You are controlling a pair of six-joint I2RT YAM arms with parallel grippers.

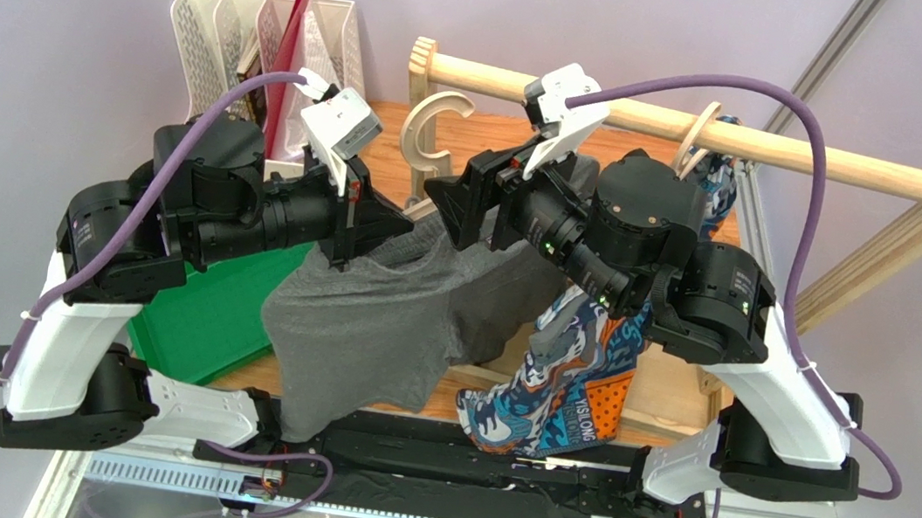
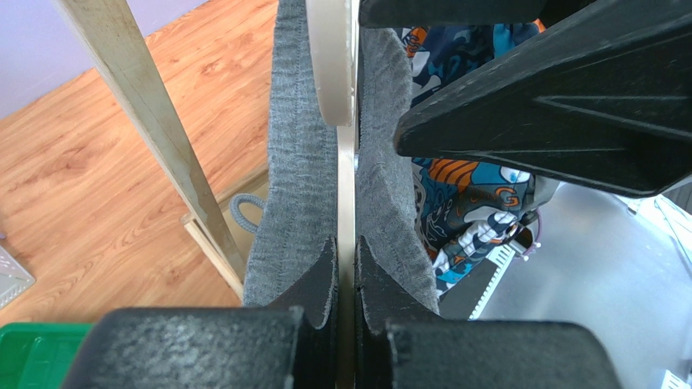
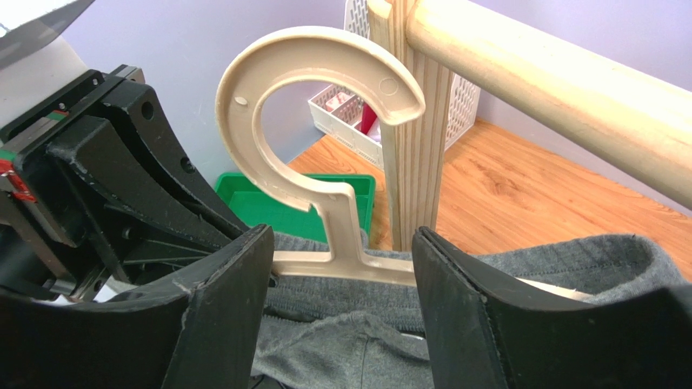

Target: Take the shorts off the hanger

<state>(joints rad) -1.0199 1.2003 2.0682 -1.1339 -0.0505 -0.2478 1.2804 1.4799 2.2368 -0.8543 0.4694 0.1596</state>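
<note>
Your left claw (image 2: pixel 346 247) is clenched on the hanger (image 3: pixel 235 105), right claw (image 3: pixel 341 239) released astride its neck; rack post (image 3: pixel 414 146) crowds just behind, grey shorts (image 1: pixel 380 315) draped below.

A white mesh file rack (image 1: pixel 211 24) stands at the back left of the wooden bench (image 2: pixel 81 178), with a red folder (image 1: pixel 288 40) upright in one slot. A green tray (image 1: pixel 209 314) lies at the bench's left. A wooden clothes rail (image 1: pixel 835 160) spans the back right.
</note>
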